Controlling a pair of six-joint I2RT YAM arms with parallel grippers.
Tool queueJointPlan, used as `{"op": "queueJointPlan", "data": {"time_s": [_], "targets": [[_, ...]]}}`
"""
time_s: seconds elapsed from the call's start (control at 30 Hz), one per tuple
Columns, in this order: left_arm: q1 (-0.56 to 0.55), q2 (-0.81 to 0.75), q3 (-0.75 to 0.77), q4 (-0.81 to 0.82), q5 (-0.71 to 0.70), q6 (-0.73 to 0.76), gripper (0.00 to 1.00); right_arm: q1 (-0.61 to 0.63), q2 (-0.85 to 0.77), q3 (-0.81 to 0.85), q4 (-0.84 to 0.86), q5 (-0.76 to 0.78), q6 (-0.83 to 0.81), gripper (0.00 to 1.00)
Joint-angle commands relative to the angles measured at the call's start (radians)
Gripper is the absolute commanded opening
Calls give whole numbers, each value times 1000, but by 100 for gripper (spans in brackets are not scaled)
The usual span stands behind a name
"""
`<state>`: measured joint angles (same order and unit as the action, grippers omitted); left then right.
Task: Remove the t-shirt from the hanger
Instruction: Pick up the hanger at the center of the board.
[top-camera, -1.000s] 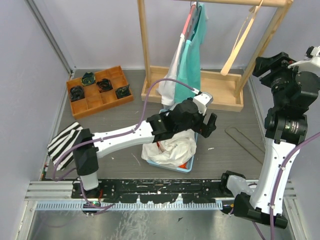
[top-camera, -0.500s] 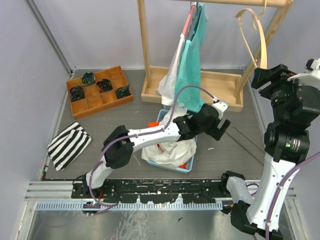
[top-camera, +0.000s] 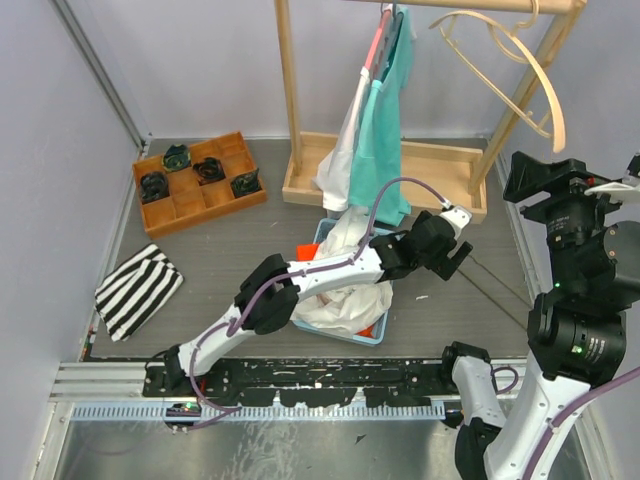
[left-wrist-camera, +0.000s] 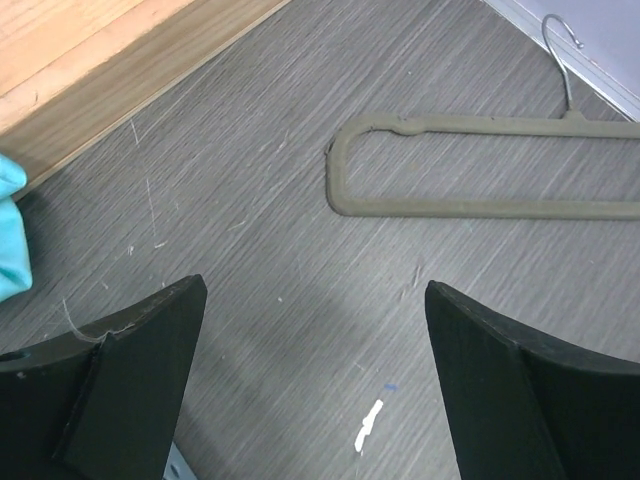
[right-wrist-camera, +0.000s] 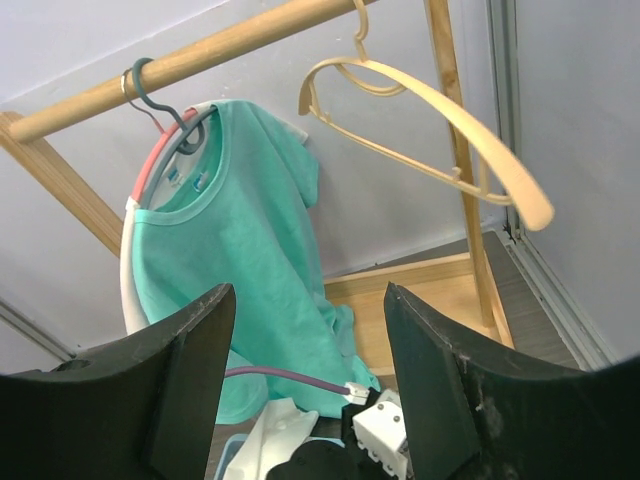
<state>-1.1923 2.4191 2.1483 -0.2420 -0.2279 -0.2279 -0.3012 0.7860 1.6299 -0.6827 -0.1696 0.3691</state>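
Tabletop (left-wrist-camera: 250, 200) open btwn grey hanger (left-wrist-camera: 480, 208) & rack base (left-wrist-camera: 100, 60); t-shirt (top-camera: 385, 150) hangs near.

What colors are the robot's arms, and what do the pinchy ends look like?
The left arm and right arm are white tubes joined by chunky black joints. A thin purple cable loops along each one. The left tool and right tool each have two flat, plain black fingers.

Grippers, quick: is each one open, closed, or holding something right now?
Left gripper: open, holding nothing.
Right gripper: open, holding nothing.
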Motion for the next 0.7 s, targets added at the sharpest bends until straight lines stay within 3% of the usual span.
{"op": "queueJointPlan", "data": {"time_s": [0.0, 0.3, 0.67], "targets": [[-4, 62, 81, 13, -21, 19, 96, -3, -13, 37, 7, -38, 16, 67], [-13, 100, 29, 221, 19, 61, 93, -1, -44, 22, 3, -50, 18, 67], [-54, 257, 145, 374, -88, 226, 95, 5, -65, 16, 2, -67, 20, 67]]}}
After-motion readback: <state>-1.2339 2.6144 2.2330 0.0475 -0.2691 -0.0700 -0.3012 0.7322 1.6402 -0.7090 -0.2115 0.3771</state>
